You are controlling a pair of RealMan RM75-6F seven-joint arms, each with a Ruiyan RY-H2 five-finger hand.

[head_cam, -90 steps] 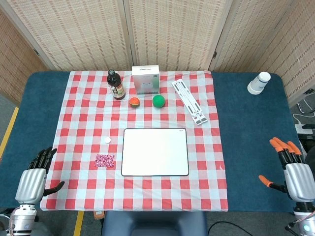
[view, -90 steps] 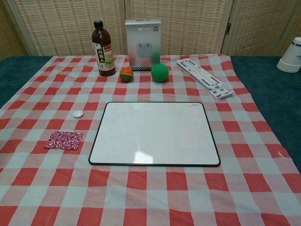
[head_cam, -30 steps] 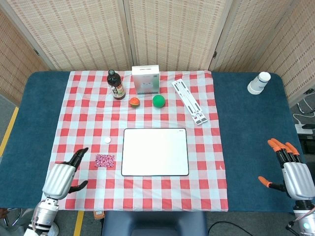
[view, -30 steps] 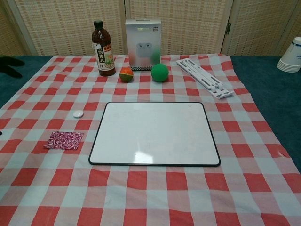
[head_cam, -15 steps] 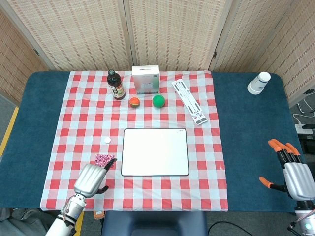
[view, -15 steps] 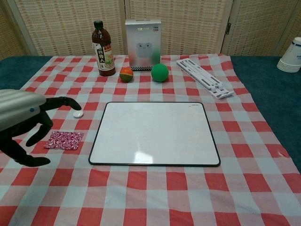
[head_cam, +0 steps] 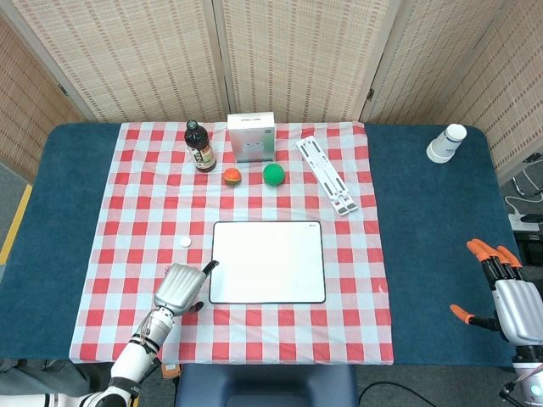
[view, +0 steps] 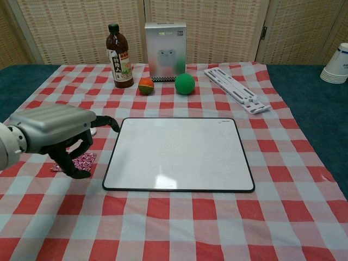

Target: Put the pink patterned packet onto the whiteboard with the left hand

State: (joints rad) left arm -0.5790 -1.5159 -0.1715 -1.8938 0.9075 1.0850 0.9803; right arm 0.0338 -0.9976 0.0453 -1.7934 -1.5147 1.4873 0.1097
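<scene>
The whiteboard [head_cam: 267, 262] lies flat in the middle of the checked cloth, its surface bare [view: 179, 155]. The pink patterned packet [view: 86, 159] lies just left of the board; only its edges peek out under my left hand [view: 54, 133]. In the head view that left hand [head_cam: 180, 288] covers the packet completely. Its dark fingers curl down around the packet, one fingertip reaching to the board's left corner; whether they touch the packet I cannot tell. My right hand [head_cam: 509, 301] rests open at the table's right front edge, far from everything.
Along the back of the cloth stand a sauce bottle [head_cam: 200, 147], a white box [head_cam: 251, 138], an orange-red ball [head_cam: 232, 175], a green ball [head_cam: 272, 174] and a white folding stand [head_cam: 328, 174]. A small white cap [head_cam: 185, 242] lies behind the hand. Stacked cups [head_cam: 446, 143] sit far right.
My left hand has swung in from the table's left edge and now hovers over the packet, hiding it in the head view. The packet and the right hand have not moved.
</scene>
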